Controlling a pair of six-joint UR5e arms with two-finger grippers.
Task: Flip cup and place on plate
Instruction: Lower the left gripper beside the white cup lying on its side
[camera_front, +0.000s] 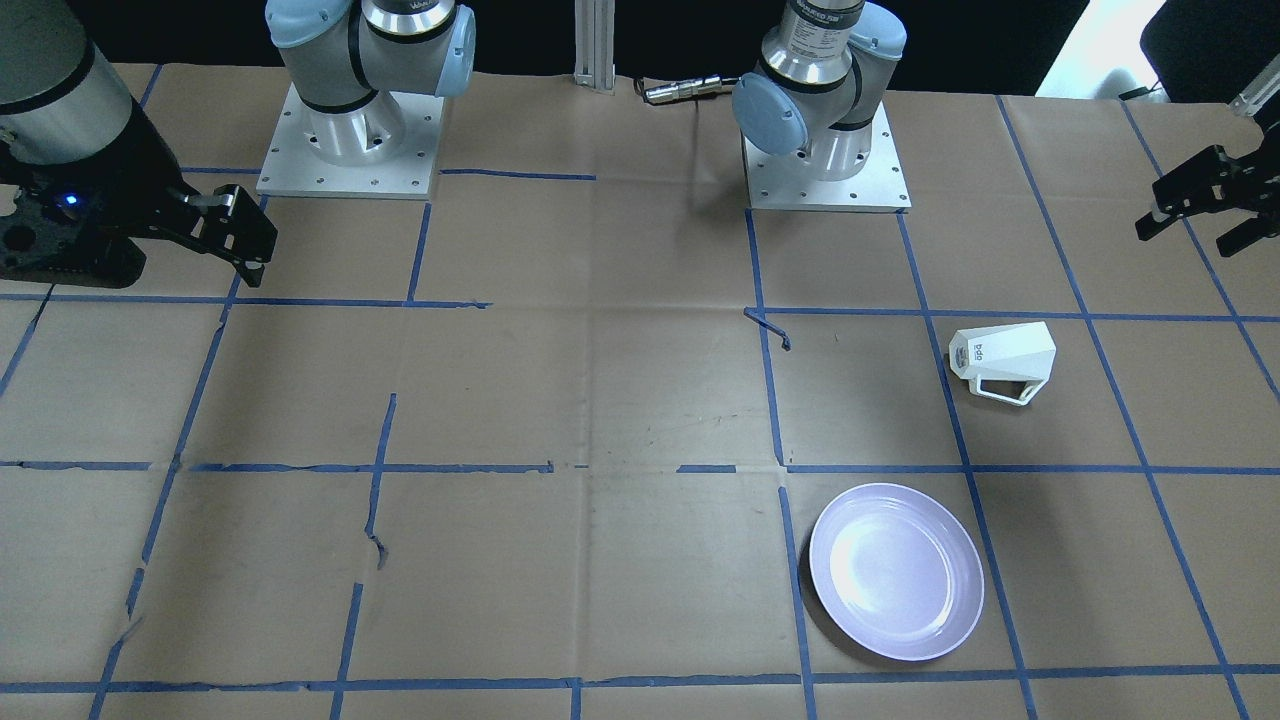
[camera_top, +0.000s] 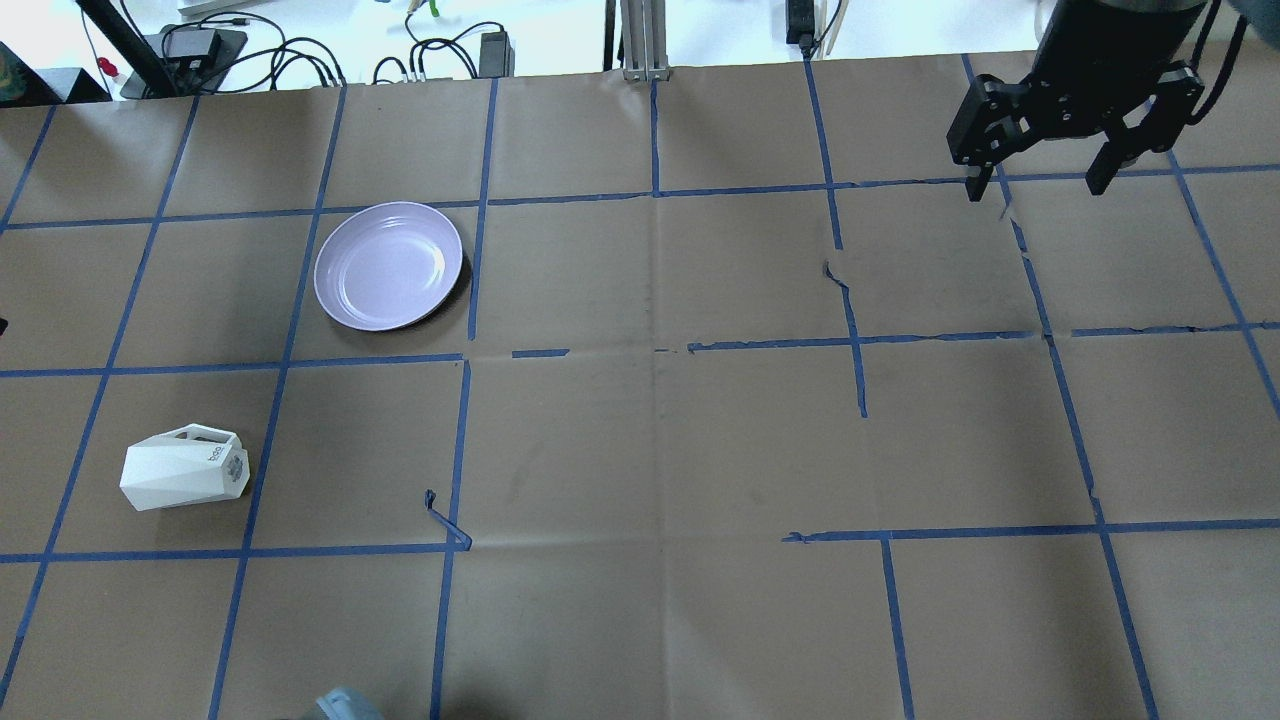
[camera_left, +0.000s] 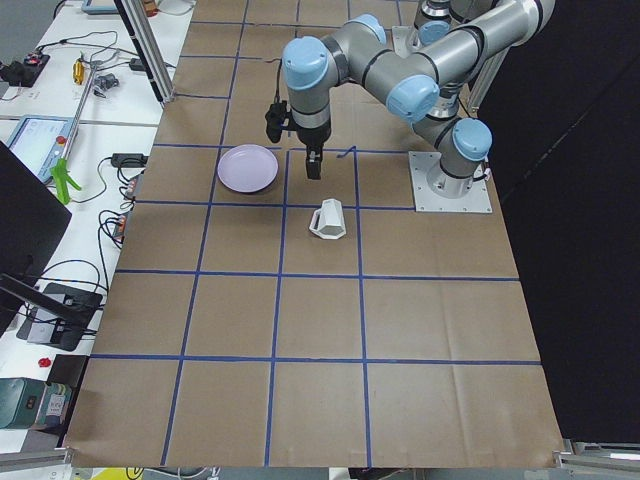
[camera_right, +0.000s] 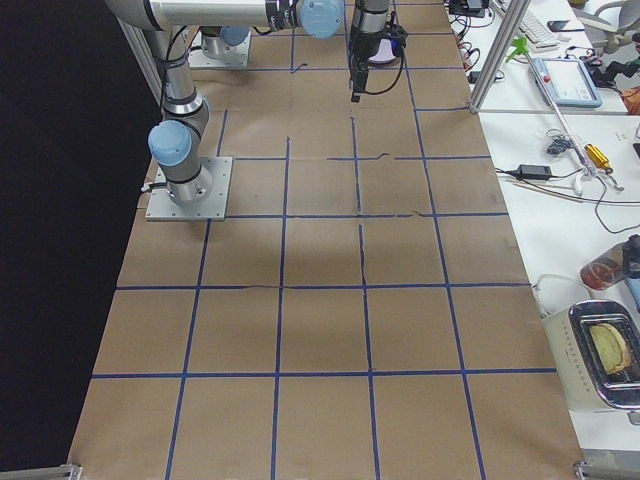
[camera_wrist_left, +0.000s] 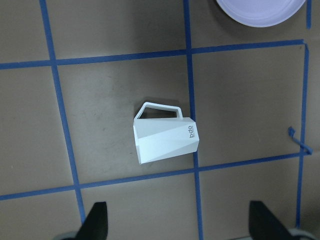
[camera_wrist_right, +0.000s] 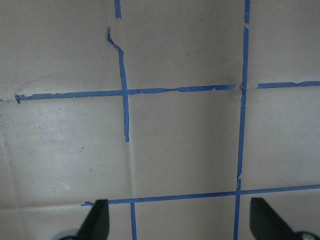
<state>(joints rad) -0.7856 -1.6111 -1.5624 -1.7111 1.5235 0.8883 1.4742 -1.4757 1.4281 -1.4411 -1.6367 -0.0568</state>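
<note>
brown paper (camera_top: 650, 450), blue tape (camera_top: 950, 532) grid

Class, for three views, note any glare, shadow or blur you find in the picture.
Exterior front-facing: a white sheen of glare on the plate. Overhead exterior: the plate throws a narrow dark shadow along its right edge. Left wrist-mounted: the cup is sharp, the left gripper soft-edged.
</note>
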